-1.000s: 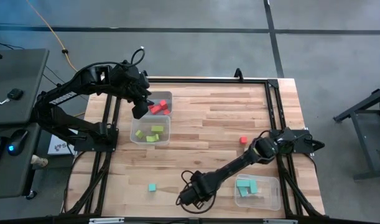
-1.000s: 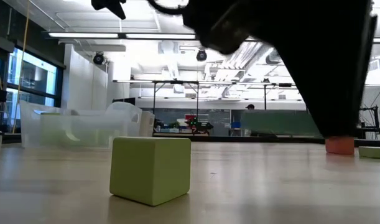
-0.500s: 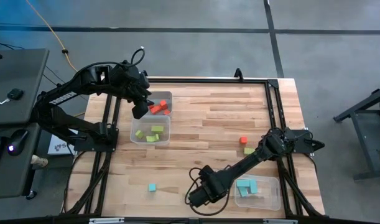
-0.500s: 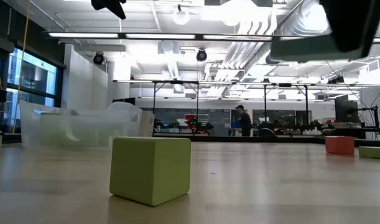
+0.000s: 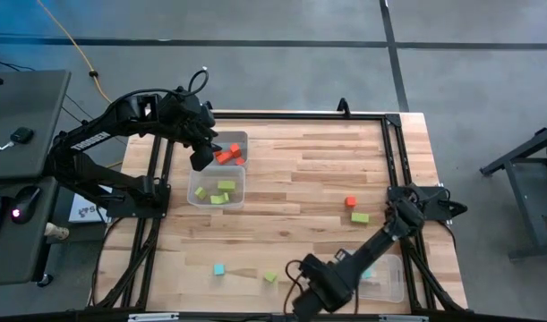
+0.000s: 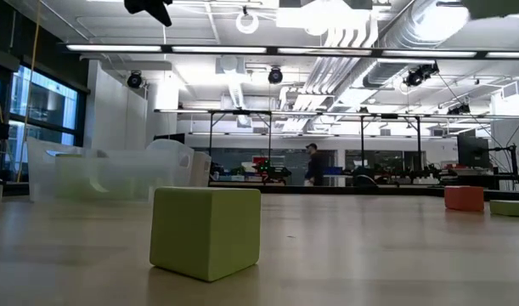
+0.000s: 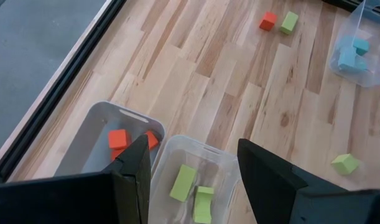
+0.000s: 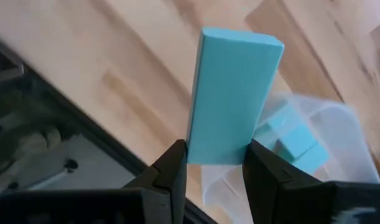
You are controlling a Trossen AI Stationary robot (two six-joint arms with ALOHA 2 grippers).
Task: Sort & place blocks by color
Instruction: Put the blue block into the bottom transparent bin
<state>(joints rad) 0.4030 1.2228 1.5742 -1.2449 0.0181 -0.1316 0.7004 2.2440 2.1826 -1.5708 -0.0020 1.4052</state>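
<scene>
Right claw (image 8: 214, 163): pinching a teal bar (image 8: 232, 96) by its lower end, one dark finger on each narrow side. Bar stands upright between the fingers, flat-sided, sharp-edged, matte, a plain pale teal with no marks. From above, this claw (image 5: 320, 293) sits low at the near edge of the worktop (image 5: 300, 192), just beside the clear tub (image 5: 381, 279) at the near right corner. The tub (image 8: 314, 162) shows past the held bar in the right wrist view, with teal blocks (image 8: 292, 140) lying in it.

Left claw (image 7: 190, 168): fingers spread, nothing between them. It hangs over the two clear tubs at the far left of the worktop (image 5: 201, 152). Below it, the far tub (image 7: 93, 140) holds red blocks (image 7: 118, 139); the adjoining tub (image 7: 196, 180) holds lime green blocks (image 7: 183, 182), short bars and cubes lying loose.

Loose on the worktop:
- red cube (image 5: 350, 202) and lime green block (image 5: 360, 217), just beside each other, right of centre; the same pair shows in the left wrist view, red (image 7: 268, 21) and green (image 7: 289, 22).
- lime green cube (image 5: 270, 277) near the front edge, left of the right claw; large and close in the low view (image 6: 206, 231), solid, square-cornered, slightly dulled faces.
- small teal cube (image 5: 218, 269) further left along the front edge, well apart from the tubs.

Low view also catches the far-left tubs (image 6: 106, 174) as pale see-through shapes, and the red cube (image 6: 464, 198) at right. A person (image 6: 312, 163) stands far off in the room behind.
</scene>
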